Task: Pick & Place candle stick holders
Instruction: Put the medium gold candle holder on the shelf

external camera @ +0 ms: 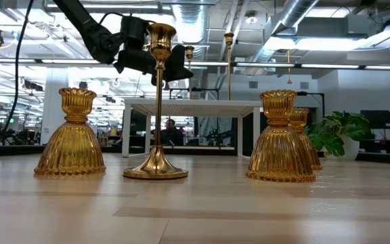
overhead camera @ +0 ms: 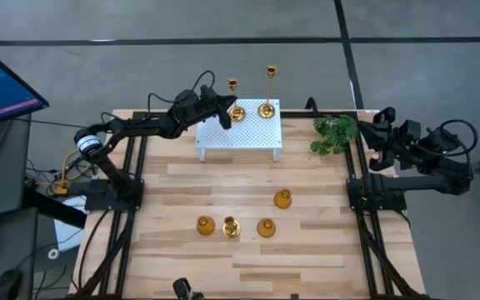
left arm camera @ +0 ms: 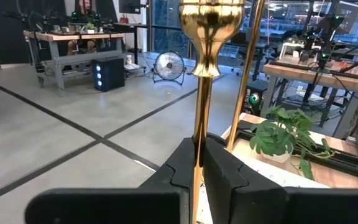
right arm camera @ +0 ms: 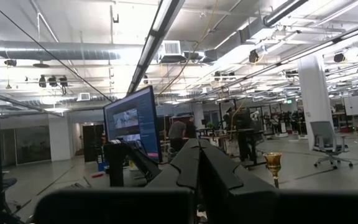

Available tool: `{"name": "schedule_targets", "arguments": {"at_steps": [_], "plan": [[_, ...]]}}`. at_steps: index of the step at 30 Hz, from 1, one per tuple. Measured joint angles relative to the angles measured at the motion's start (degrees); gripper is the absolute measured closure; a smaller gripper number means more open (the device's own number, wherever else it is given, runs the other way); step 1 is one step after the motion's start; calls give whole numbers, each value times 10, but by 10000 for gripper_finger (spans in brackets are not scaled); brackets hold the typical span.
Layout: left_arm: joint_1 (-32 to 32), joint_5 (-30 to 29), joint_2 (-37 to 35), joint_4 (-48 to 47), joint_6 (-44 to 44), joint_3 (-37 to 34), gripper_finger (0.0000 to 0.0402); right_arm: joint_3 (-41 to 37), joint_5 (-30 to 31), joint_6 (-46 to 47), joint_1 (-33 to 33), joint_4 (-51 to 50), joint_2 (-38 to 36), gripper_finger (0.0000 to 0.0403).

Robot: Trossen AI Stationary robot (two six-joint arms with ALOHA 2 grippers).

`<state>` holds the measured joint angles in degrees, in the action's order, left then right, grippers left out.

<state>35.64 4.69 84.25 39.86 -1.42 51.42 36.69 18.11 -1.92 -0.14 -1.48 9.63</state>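
A gold candle stick holder with a slim stem stands upright at the back middle of the white perforated stand, and my left gripper is shut on it. A taller stick stands on its round base on the stand beside it. On the near table, three bulbous amber holders and one stick rest on their bases. My right gripper waits shut and empty at the table's right edge. My left gripper pinches the stick's slim stem between its two fingers, below the cup. The fingers come about level from the table's left and lie across the stem. The stick is upright; whether its base rests on the stand, I cannot tell.
A green plant stands at the far right, next to the stand. The tall stick's stem rises close behind the held one. Bare wood lies between the stand and the near group of holders.
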Motion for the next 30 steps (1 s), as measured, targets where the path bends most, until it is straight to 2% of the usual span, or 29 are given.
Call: {"name": "schedule_targets", "arguments": {"at_steps": [26, 30], "plan": [[4, -4, 6, -25, 30, 15, 383, 0, 0, -1, 0, 4, 0, 403], [4, -4, 6, -25, 37, 15, 370, 0, 0, -1, 0, 4, 0, 403]]}}
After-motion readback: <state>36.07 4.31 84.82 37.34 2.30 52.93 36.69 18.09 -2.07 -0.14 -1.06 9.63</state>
